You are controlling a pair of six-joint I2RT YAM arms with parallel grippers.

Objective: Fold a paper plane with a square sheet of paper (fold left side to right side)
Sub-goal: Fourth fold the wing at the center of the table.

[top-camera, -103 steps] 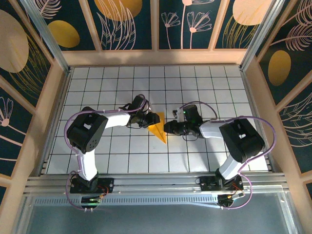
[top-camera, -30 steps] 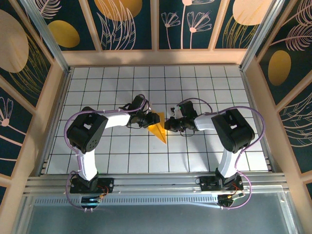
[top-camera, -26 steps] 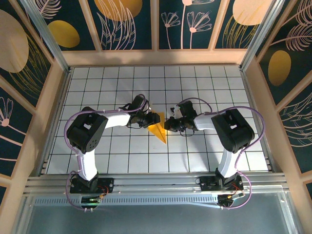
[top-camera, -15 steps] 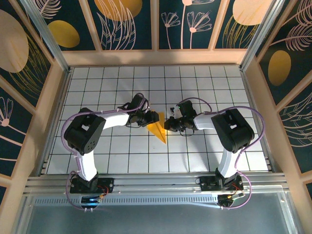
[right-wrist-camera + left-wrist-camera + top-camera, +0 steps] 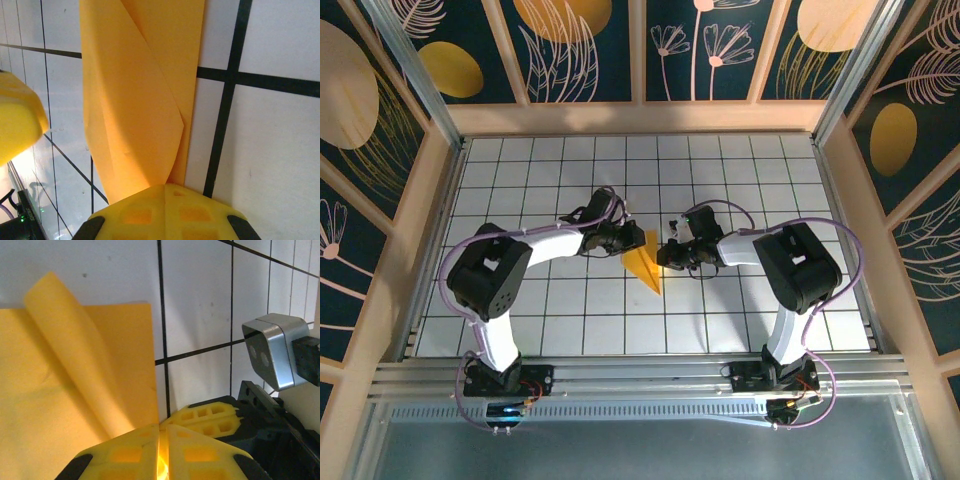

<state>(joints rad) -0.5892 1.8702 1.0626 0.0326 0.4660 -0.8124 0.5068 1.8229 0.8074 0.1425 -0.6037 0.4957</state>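
A white tiled table [image 5: 530, 320] with black grid lines is boxed in by a wooden frame [image 5: 640, 118] on the left, far and right sides, with a metal rail [image 5: 640, 372] along the near edge. 1 sheet of paper [image 5: 642, 263], orange-yellow and folded into a pointed wedge, lies near the middle of the table. Its tip aims toward the near edge, and it is well apart from every wall. Bare tiles lie open on all sides of it: several rows toward the far wall, and wide bands to the left and right outside the arms' elbows.

2 arms reach in from the near rail, the left arm [image 5: 495, 280] and the right arm [image 5: 800, 270]. Their 2 grippers meet at the paper's wide far end, very close to each other.

The left gripper [image 5: 628, 241] is closing over the paper. In its wrist view the 2 yellow fingers [image 5: 125, 455] are nearly shut with a thin bright sliver of the paper below showing between them, and 1 flap curls up from the flat layer below. That flat layer's straight right edge runs just beside a black grid line.

The right gripper [image 5: 663, 256] has its jaws shut, and its yellow tip sits at the paper's edge. I cannot tell whether it pinches the sheet or only presses on it. In its wrist view 2 layers overlap along 1 diagonal fold, and the paper lies across 1 black grid line.
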